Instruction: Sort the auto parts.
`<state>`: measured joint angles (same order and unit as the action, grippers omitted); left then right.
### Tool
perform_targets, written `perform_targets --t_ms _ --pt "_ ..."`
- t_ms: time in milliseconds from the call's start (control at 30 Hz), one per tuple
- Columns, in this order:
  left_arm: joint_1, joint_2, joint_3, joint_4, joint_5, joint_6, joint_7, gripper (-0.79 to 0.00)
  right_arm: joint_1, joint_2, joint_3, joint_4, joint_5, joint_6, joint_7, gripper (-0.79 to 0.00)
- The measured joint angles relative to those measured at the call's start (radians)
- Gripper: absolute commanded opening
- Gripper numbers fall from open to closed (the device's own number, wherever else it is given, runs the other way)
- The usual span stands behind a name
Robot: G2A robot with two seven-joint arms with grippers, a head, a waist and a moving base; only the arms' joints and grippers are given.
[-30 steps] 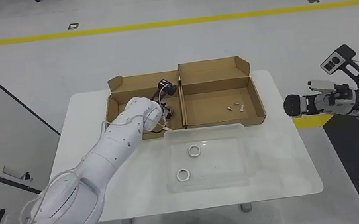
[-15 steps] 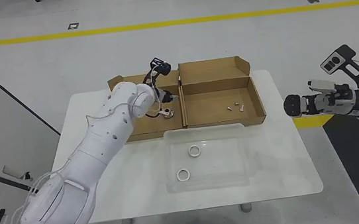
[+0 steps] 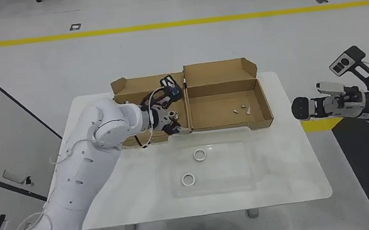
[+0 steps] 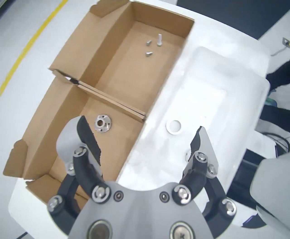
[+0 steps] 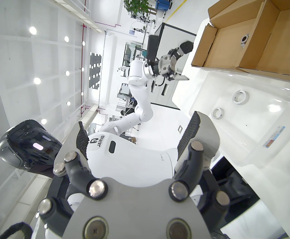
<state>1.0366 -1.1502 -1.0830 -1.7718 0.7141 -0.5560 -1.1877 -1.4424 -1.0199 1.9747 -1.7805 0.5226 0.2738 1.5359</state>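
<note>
L arm (image 3: 103, 124) swung back over box (image 4: 65, 101)/tray (image 4: 204, 90) edge (jaws released, empty); R jaws open, unmoved.

I see the white table (image 3: 300, 163) on a pale floor (image 3: 245, 46). A yellow line (image 3: 228, 17) crosses the floor far behind it; a dark-edged white panel (image 3: 6, 139) stands at its left.

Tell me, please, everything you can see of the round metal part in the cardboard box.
The round metal part is a small silvery disc with a raised hub, a dark hole through its middle and small holes around its rim. It lies flat, alone on the floor of its cardboard box, clear of the walls. The open left gripper does not touch it.
</note>
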Motion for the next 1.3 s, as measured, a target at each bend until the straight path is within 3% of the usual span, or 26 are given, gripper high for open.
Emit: perform_targets --t_ms 300,667,767,1067,1133,1200,1233,1300 --pt "0.031 0.022 0.085 -0.07 -0.037 -0.008 -0.069 0.0 0.0 0.0 0.0 0.0 0.0 0.0 0.0 0.0" --pt "0.031 0.022 0.091 -0.073 -0.036 -0.007 -0.069 0.0 0.0 0.0 0.0 0.0 0.0 0.0 0.0 0.0" --pt "0.028 0.02 0.152 -0.094 0.009 -0.024 -0.053 0.0 0.0 0.0 0.0 0.0 0.0 0.0 0.0 0.0" --pt "-0.109 0.005 0.395 -0.085 0.19 -0.006 -0.071 0.0 0.0 0.0 0.0 0.0 0.0 0.0 0.0 0.0" --pt "-0.137 0.001 0.448 -0.073 0.217 0.003 -0.08 -0.12 0.0 0.0 0.0 0.0 0.0 0.0 0.0 0.0" --pt "-0.159 -0.005 0.485 -0.061 0.222 0.012 -0.088 -0.345 0.0 0.0 0.0 0.0 0.0 0.0 0.0 0.0" --pt "-0.168 -0.008 0.496 -0.056 0.226 0.016 -0.093 -0.403 0.0 0.0 0.0 0.0 0.0 0.0 0.0 0.0" --pt "-0.18 -0.015 0.514 -0.049 0.23 0.028 -0.096 -0.434 0.0 0.0 0.0 0.0 0.0 0.0 0.0 0.0"
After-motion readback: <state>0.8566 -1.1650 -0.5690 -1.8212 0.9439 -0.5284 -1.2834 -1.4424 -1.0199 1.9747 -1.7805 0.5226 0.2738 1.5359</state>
